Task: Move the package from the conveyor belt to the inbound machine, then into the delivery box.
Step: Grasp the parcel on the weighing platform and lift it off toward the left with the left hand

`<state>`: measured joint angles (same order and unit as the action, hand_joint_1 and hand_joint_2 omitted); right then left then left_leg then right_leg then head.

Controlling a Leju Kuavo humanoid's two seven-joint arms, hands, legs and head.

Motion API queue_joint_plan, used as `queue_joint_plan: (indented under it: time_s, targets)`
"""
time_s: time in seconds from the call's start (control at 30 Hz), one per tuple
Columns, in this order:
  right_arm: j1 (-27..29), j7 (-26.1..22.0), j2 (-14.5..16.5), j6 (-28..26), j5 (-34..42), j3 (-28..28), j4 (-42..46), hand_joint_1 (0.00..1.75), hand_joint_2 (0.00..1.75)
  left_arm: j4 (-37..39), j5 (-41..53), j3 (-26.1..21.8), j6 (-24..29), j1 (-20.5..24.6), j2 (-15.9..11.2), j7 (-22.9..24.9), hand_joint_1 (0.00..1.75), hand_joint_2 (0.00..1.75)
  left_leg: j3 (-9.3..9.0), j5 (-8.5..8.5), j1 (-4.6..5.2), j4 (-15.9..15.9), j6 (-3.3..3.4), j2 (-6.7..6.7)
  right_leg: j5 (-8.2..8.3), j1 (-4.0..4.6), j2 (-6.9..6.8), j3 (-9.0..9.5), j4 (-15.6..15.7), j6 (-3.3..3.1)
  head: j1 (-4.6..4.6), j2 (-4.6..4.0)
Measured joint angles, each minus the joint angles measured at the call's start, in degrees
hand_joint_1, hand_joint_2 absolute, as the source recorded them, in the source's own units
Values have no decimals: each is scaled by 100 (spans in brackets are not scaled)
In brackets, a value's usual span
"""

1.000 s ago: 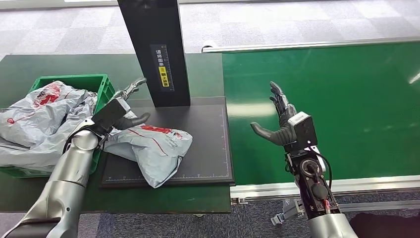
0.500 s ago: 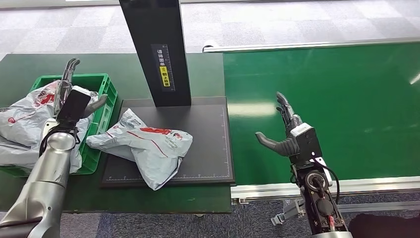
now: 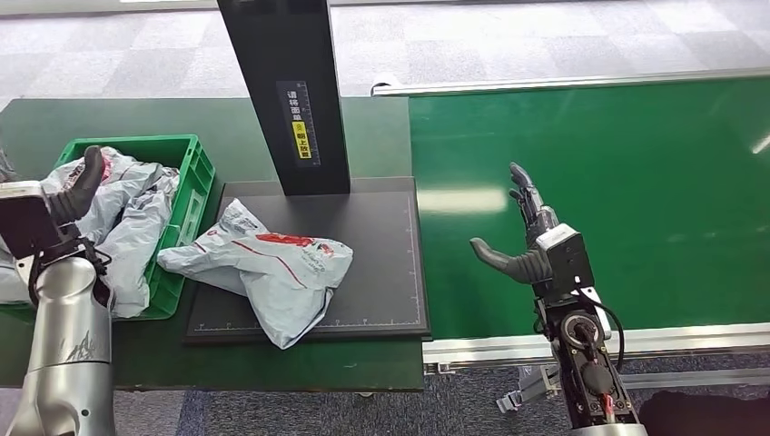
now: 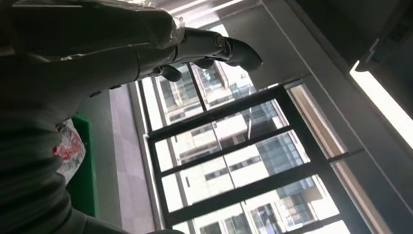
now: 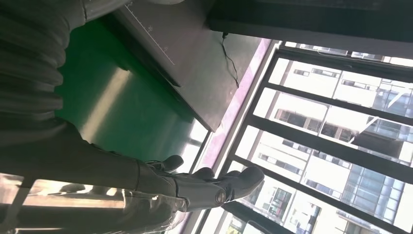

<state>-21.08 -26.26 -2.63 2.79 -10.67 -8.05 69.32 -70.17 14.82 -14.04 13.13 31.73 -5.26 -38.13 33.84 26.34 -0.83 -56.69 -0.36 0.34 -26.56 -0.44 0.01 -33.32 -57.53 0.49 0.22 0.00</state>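
On the black scanner plate [image 3: 381,272], beside the upright post [image 3: 286,91], the package [image 3: 263,268] lies flat and crumpled, one corner hanging past the plate's near edge. Neither robot hand touches it. Left robot hand [image 3: 54,195] hangs raised over the green box [image 3: 195,173], fingers apart, holding nothing. Right robot hand [image 3: 527,241] hovers over the green belt [image 3: 636,182], splayed wide, also unladen.

Step in hand, by my reading: leave the package on the plate and move the left hand back over the box.

Risks:
- Box already heaped with grey bags [image 3: 127,204], some spilling over the near wall. One nudged by the hand may slide off onto the tabletop [image 3: 272,363].
- Package is limp, slick film. A pinch on loose plastic could slip or let the contents sag.
- Left arm coming in low could clip the box rim or push the package off the plate.
- Post stands close; a high reach risks hitting it.
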Motion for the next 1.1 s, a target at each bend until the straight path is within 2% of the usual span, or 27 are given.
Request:
queue_joint_plan:
  time_s: [0.1,0.17,0.23,0.33,0.37,0.43,0.57,0.7,0.87,1.1]
  targets:
    - [-23,-66,-10,17,4,4,-37,0,175,-251,360,31,-1197,-257,-115,-104,0,175,-2,0,1,1,0,-1,-1,-1,-1,4,0,1,2,-1]
    - [-29,-97,-22,29,4,22,-50,0,175,-303,459,97,-1646,-471,-255,-162,0,175,-6,0,1,1,0,7,1,-1,6,5,0,-1,2,-1]
    - [-26,-107,-47,39,4,63,-51,0,175,-385,116,148,-2082,-739,-456,-179,0,175,-8,0,1,1,0,16,3,0,13,4,0,-2,1,0]
    - [-25,-115,-98,89,-12,130,-62,0,175,-670,-511,146,-3313,-1231,-822,-185,0,175,-8,2,0,3,-3,15,-1,1,14,1,0,-4,-1,0]
    - [-26,-120,-115,105,-22,149,-73,0,175,-797,-545,145,-3702,-1413,-937,-188,0,175,-7,4,-1,3,-5,14,-4,1,13,1,0,-5,0,-1]
    - [-26,-134,-148,122,-33,190,-96,0,175,-1029,-407,201,-4143,-1774,-1174,-191,0,175,-7,7,-2,4,-9,12,-8,1,13,-1,0,-6,2,-1]
    - [-26,-156,-207,115,-42,300,-111,0,175,-1164,-156,478,-4298,-2211,-1633,-191,0,175,-6,9,-2,4,-11,6,-9,1,7,0,0,-6,2,0]
    - [-23,-144,-231,114,-50,391,-110,0,175,-1253,-180,640,-4373,-2444,-1895,-193,0,175,-8,9,-2,4,-11,5,-9,1,7,3,0,-6,2,-1]
    - [-23,-121,-240,114,-63,424,-110,0,175,-1325,-197,747,-4386,-2558,-2046,-193,0,175,-8,8,-3,4,-11,2,-8,1,6,4,0,-6,1,0]
    - [-23,-110,-247,114,-66,439,-110,0,175,-1356,-197,849,-4398,-2595,-2118,-193,0,175,-8,9,-3,4,-11,2,-9,2,6,4,0,-6,2,-1]
